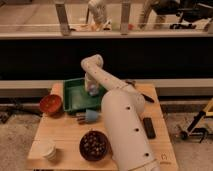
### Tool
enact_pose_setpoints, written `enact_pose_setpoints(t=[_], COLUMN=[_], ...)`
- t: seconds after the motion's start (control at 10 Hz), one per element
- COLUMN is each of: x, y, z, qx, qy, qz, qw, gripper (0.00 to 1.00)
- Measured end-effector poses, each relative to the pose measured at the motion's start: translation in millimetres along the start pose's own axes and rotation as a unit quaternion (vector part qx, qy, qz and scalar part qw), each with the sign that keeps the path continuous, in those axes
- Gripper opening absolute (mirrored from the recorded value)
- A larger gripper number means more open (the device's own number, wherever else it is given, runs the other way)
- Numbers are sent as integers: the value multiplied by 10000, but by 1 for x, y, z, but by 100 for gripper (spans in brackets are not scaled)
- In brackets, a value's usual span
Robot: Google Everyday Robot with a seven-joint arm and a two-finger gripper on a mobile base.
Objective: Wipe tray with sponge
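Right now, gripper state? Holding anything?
Gripper: down inside the tray, at its right side; closed; whether holding anything cannot be told.

Wooden table carries: green tray at far centre-left; orange-brown bowl just left of it; light-blue cup near the tray's near edge; dark bowl near centre; white cup near left; black bar right. Gripper is over the tray's right part
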Motion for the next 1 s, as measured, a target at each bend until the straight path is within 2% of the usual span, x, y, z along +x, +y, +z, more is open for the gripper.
enact_pose_setpoints(t=[0.2,0.3,0.5,0.6,0.8,1.0], x=[4,-1,-16,-25,-44,-63], y=[-37,-53,-64,-66,-50,-21], z=[3,-1,-5,-7,-13,-22], qx=[159,224,257,293,321,196], qy=[-8,29,51,44,106,124], qz=[-347,-543,-765,-826,-829,-700], qw=[9993,9983,9967,9961,9960,9973], gripper=[0,0,0,0,0,0])
